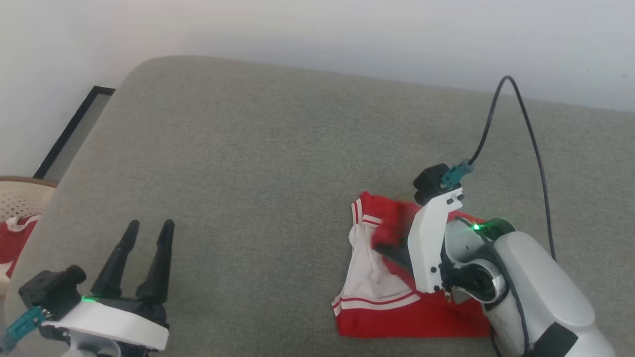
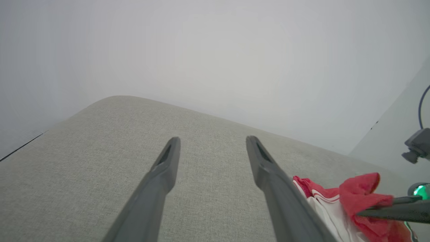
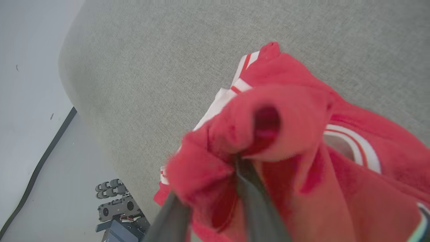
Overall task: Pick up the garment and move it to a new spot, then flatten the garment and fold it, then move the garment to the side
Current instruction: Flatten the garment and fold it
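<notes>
Starting at the far left of the head view, we see a beige perforated basket [image 1: 22, 198] with a red cloth [image 1: 12, 240] in it, just beside the grey woven-fabric cushion [image 1: 258, 158]. Over the cushion's near left corner our left pincer [image 1: 150, 228] hovers released, its two long dark fingers spread wide and touching nothing. Its own wrist view shows the left pincer [image 2: 213, 141] with bare grey cushion [image 2: 100, 141] between the fingers.

Well apart from it, on the right half of the cushion, lies the garment [image 1: 412, 322], a red jersey-style T-shirt with white sleeve ends and red-and-white striped trim, folded into a compact bundle. The bundle is about as wide as it is deep, so we cannot name a clear long axis. Its white sleeve end with the striped band faces our left, and a straight red edge runs left to right along the side nearest us.

Our right pincer [image 1: 391, 250] reaches into the bundle's far half from the right, clenched on a raised red fold. In the right wrist view the right pincer [image 3: 237, 164] vanishes into bunched cloth of the garment [image 3: 369, 188]. In the left wrist view that fold of the garment [image 2: 362, 191] drapes over the right pincer [image 2: 361, 211]. A thin black cable [image 1: 526, 129] arcs above the right wrist.
</notes>
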Controlling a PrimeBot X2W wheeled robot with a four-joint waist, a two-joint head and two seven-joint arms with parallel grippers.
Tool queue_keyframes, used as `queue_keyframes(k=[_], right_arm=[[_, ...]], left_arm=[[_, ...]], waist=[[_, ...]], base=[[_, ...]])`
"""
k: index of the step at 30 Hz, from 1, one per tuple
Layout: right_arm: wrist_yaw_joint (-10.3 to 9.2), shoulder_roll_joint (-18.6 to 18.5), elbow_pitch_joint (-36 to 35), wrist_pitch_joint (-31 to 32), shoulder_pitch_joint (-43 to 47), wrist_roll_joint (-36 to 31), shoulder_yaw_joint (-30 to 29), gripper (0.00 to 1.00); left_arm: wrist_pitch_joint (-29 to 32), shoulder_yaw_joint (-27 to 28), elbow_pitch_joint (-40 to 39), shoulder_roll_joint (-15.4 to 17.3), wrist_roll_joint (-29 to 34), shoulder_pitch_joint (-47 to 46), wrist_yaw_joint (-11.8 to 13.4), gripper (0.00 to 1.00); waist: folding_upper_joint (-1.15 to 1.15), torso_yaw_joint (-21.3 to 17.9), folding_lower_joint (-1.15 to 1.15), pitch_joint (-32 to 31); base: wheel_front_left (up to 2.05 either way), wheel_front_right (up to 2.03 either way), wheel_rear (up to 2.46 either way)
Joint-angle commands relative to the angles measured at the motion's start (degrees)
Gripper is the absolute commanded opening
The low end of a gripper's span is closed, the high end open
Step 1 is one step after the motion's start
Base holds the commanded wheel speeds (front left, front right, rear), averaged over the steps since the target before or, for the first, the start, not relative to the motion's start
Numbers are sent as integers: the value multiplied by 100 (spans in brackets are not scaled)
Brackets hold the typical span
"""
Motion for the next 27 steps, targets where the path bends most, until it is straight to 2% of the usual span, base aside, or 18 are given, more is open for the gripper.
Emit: queue_keyframes(k=[1, 7, 16, 27], right_arm=[[-3, -20, 63, -106, -77, 76, 23, 100], [-3, -164, -73, -415, -182, 230, -4, 100], [-3, -504, -771, -1038, 306, 122, -627, 100], [-3, -779, -1438, -2540, 1248, -203, -1309, 100]], left_arm=[[-25, 44, 29, 11, -32, -27, -23, 100], [-26, 185, 109, 51, -69, 103, -23, 100], [-25, 385, 111, 84, 32, 267, -23, 100], [-25, 608, 57, 93, 115, 467, -23, 100]], waist=[[0, -26, 0, -14], [0, -250, 0, -72], [0, -665, 0, -202], [0, -1134, 0, -389]], base=[[0, 0, 0], [0, 0, 0], [0, 0, 0], [0, 0, 0]])
